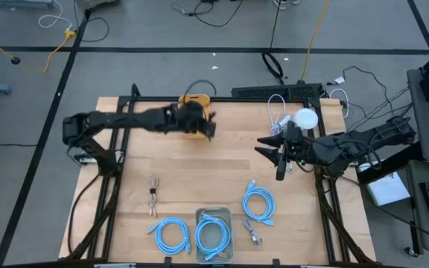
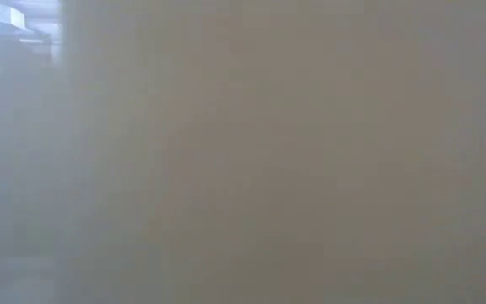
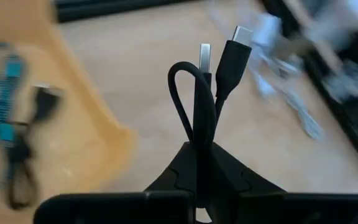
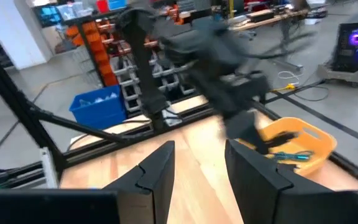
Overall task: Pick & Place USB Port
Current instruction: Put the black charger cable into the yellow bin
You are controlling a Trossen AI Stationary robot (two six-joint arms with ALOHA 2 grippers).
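Fingers of the left gripper [image 3: 204, 180] are clenched on a looped black USB cable [image 3: 207, 99], pinching it low on the fold so that both plugs stand up above them in the middle of the left wrist frame. In the high view this left gripper [image 1: 199, 123] sits at upper centre, over or just beside the yellow bin [image 1: 196, 104] at the far edge of the wooden surface [image 1: 199, 164]; whether the cable is already above the bin's opening I cannot tell. The bin [image 3: 17, 124] fills the left side of the wrist frame and already holds a blue braided cable [image 3: 5, 106] and a dark one.

At right of centre in the high view, the right gripper [image 1: 278, 156] waits with fingers spread and nothing between them, near a white cable [image 1: 278, 112] and a round white object [image 1: 305, 119]. Blue coiled cables [image 1: 259, 205] and a small tray [image 1: 214, 231] lie along the bottom of that frame. The low view shows nothing usable.

Main risk, as I judge it: the springy loop is held only at its fold, so on release a plug could catch the bin's rim and tip the cable back onto the surface. Releasing before the fingers are squarely over the opening would cause the same miss.
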